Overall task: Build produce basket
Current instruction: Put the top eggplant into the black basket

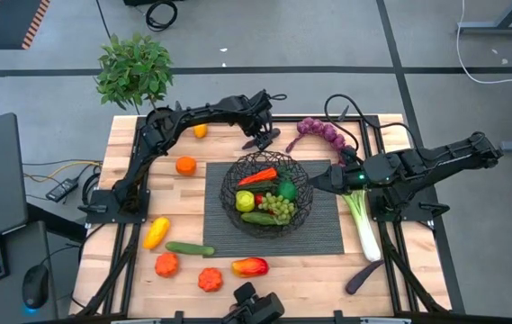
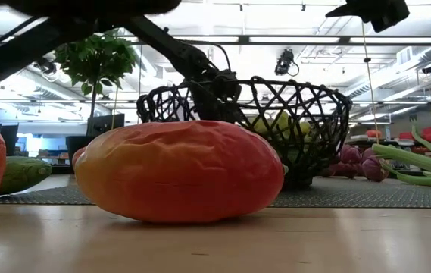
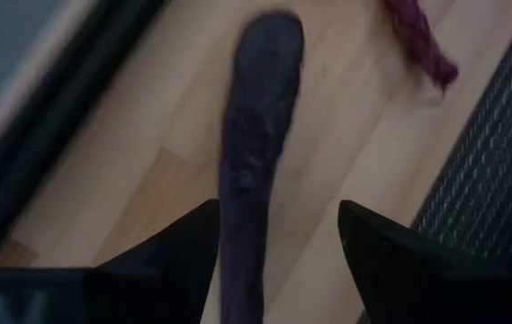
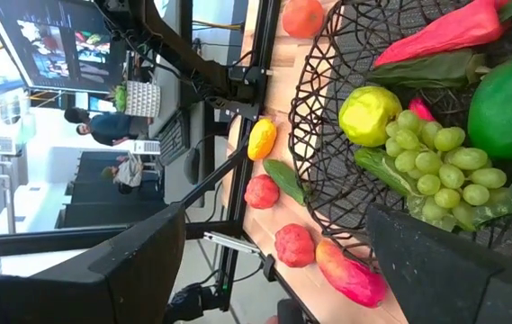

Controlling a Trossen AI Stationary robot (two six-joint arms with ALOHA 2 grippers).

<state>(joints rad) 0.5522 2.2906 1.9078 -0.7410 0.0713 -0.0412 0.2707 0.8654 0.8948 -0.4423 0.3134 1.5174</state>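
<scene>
A long dark purple aubergine lies on the bare wood behind the basket, near the table's far edge. My left gripper is open and points steeply down over the aubergine's near half, with one finger on each side of it. The round black wire basket stands on a dark mat. It holds a red chili, green grapes, a lemon and green pieces. My right gripper hovers open and holds nothing, just beyond the basket's right rim. My left gripper has one finger right beside the aubergine's side; whether it touches I cannot tell. The other finger stands clear of it. The fingers come from above, along the aubergine, which lies flat on the table.
Purple onions lie right of the aubergine. A leek and a second aubergine lie at the right. At the left and front are an orange, a yellow pepper, a cucumber, tomatoes and a red-yellow fruit. A potted plant stands at the far left.
</scene>
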